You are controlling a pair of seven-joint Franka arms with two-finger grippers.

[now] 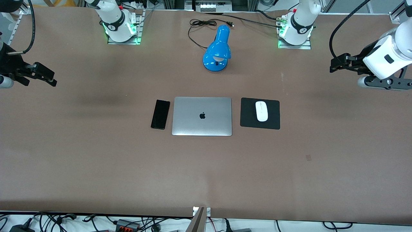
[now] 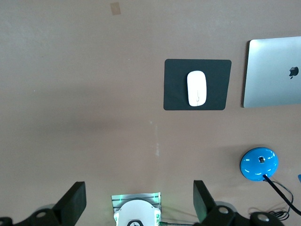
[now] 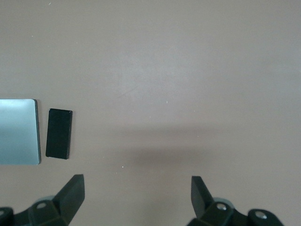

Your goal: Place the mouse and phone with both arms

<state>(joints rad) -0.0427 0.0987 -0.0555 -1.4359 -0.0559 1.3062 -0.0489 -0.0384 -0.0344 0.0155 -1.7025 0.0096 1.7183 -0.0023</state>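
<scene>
The white mouse (image 1: 261, 111) lies on a black mouse pad (image 1: 248, 114), beside the closed laptop toward the left arm's end of the table. The black phone (image 1: 160, 114) lies flat beside the laptop toward the right arm's end. My left gripper (image 1: 336, 64) is open and empty, held high over bare table at the left arm's end. My right gripper (image 1: 51, 78) is open and empty, high over bare table at the right arm's end. The left wrist view shows the mouse (image 2: 196, 88) and the left gripper (image 2: 138, 202). The right wrist view shows the phone (image 3: 59, 133) and the right gripper (image 3: 136, 193).
A closed silver laptop (image 1: 202, 116) lies at the table's middle. A blue desk lamp (image 1: 217, 51) with a black cable stands farther from the front camera than the laptop, between the two arm bases. Brown table surface stretches nearer the front camera.
</scene>
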